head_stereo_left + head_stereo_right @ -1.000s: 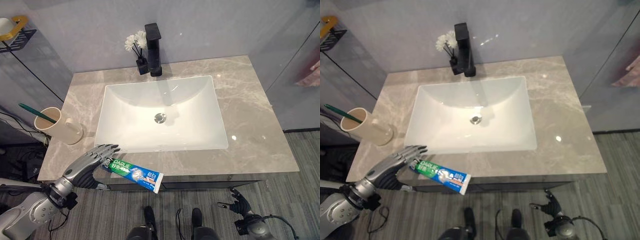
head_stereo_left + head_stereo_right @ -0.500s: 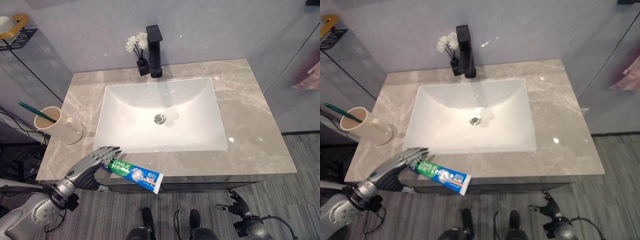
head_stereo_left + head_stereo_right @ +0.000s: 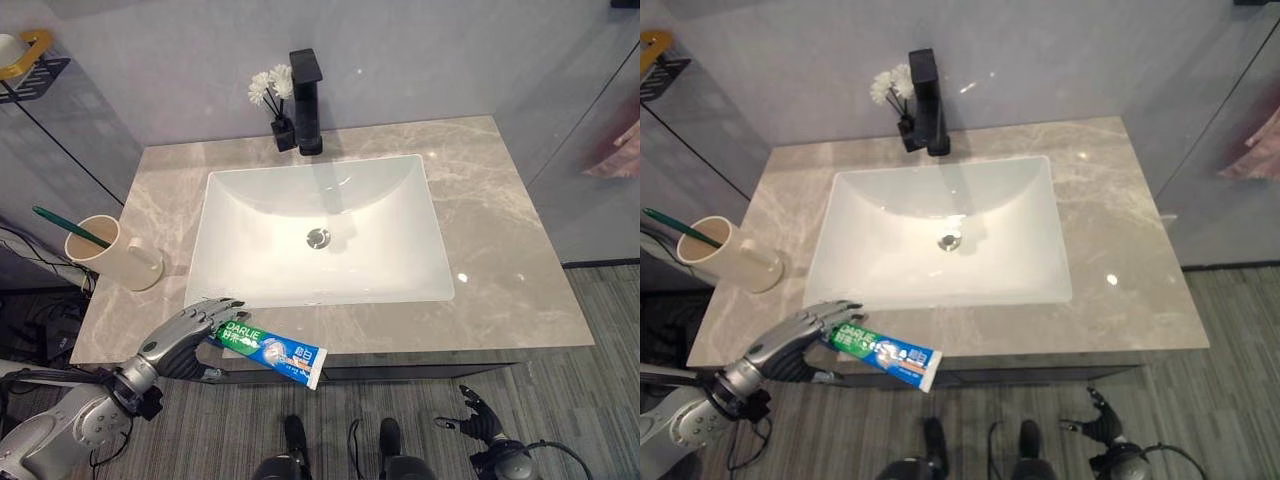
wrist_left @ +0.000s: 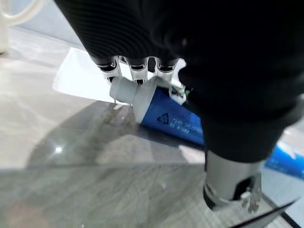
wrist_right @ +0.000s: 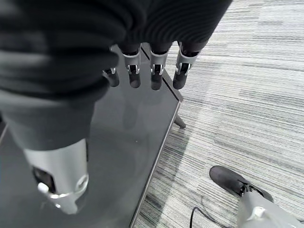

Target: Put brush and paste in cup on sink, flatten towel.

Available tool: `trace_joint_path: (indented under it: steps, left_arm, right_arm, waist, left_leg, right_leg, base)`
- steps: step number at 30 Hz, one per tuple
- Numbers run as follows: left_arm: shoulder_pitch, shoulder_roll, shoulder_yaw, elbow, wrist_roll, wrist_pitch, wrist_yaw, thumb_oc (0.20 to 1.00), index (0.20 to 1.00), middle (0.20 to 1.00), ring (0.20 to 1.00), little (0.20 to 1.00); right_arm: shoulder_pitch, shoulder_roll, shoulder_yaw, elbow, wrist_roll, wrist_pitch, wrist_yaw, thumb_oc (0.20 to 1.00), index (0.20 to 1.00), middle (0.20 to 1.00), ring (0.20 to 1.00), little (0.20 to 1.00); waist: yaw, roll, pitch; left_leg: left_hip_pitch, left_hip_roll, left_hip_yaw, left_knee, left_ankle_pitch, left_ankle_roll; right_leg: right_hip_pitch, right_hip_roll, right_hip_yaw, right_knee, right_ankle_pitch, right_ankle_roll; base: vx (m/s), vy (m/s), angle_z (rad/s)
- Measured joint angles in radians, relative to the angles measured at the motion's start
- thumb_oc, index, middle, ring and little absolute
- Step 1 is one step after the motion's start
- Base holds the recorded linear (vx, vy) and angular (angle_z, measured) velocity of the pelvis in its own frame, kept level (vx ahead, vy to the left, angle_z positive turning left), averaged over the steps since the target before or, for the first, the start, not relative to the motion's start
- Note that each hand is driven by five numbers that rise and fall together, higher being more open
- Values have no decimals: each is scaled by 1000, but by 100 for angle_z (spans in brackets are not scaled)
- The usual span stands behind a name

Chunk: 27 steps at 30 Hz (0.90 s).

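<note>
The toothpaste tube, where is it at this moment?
In the left eye view the toothpaste tube lies on the counter's front edge, just before the sink, with the left hand at its cap end.

The cup [image 3: 108, 253] (brush [image 3: 72, 228] in it) stands left of the sink [image 3: 320, 232]; the paste [image 3: 270, 348] lies before it.

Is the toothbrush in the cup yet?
Yes. The green toothbrush stands slanted inside the beige cup on the counter, left of the sink.
</note>
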Motion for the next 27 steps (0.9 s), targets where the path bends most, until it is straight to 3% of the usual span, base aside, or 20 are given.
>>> trace_joint_path:
  steps: [9, 14, 18, 21, 27]
  left_arm:
    - [-32, 0, -8, 5, 2, -2, 8, 711, 711, 711, 711, 711]
    - [-35, 1, -2, 4, 2, -8, 24, 639, 639, 639, 639, 639]
    - [-34, 0, 5, 0, -10, -13, 22, 893, 893, 893, 893, 893]
    - [-49, -1, 7, -9, -46, -8, 20, 1000, 1000, 1000, 1000, 1000]
    - [-60, -2, 8, -19, -93, -10, -2, 1000, 1000, 1000, 1000, 1000]
  right_arm:
    - [2, 0, -2, 1, 0, 0, -20, 1000, 1000, 1000, 1000, 1000]
    - [3, 0, -2, 5, 0, 0, -20, 1000, 1000, 1000, 1000, 1000]
    - [2, 0, -3, 2, 0, 0, -20, 1000, 1000, 1000, 1000, 1000]
    - [3, 0, -3, 3, 0, -1, -20, 1000, 1000, 1000, 1000, 1000]
    - [6, 0, -3, 5, 0, 0, -20, 1000, 1000, 1000, 1000, 1000]
  waist:
    - [1, 0, 3]
    - [4, -1, 7]
    - [7, -8, 15]
    - [2, -13, 29]
    - [-1, -17, 38]
  left_leg:
    - [-9, 0, 3, 0, 4, 0]
    - [-26, 0, 8, -1, 1, -5]
    - [-30, -1, 17, -1, 1, -5]
    - [-31, 0, 24, -1, 2, -3]
    - [-31, 1, 39, -1, 3, 2]
  right_leg:
    - [-11, -1, 2, -2, 4, 5]
    - [-31, -1, 8, -3, 4, 7]
    - [-42, -1, 20, -3, 6, 8]
    - [-47, -1, 27, -3, 8, 8]
    - [-52, 0, 33, -2, 13, 4]
  base:
    - [0, 0, 0]
    - [1, 0, -1]
    - [8, 1, -6]
    - [10, -4, -7]
    - [6, -2, -5]
